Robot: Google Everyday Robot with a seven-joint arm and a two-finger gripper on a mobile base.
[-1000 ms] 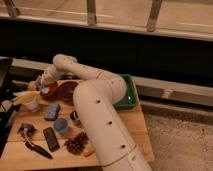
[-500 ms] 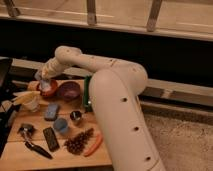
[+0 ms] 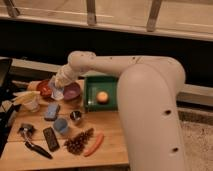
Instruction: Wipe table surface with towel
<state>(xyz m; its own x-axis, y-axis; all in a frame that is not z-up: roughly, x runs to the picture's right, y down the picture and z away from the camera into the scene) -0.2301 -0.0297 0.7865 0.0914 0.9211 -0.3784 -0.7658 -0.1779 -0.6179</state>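
The table surface is a light-brown wooden top crowded with objects on its left half. My gripper hangs at the back left, above the gap between a red bowl and a purple bowl. It is shut on the towel, a small whitish cloth that droops below the fingers just over the bowls' rims. My pale arm sweeps in from the right and hides the table's right side.
A green tray holding an orange ball sits right of the bowls. In front lie a blue sponge, light-blue cup, metal cup, pine cone, carrot, black remote and a white cup.
The gripper with the towel has shifted right and a little nearer, from over the red bowl to between the two bowls. The big arm link has swung right.
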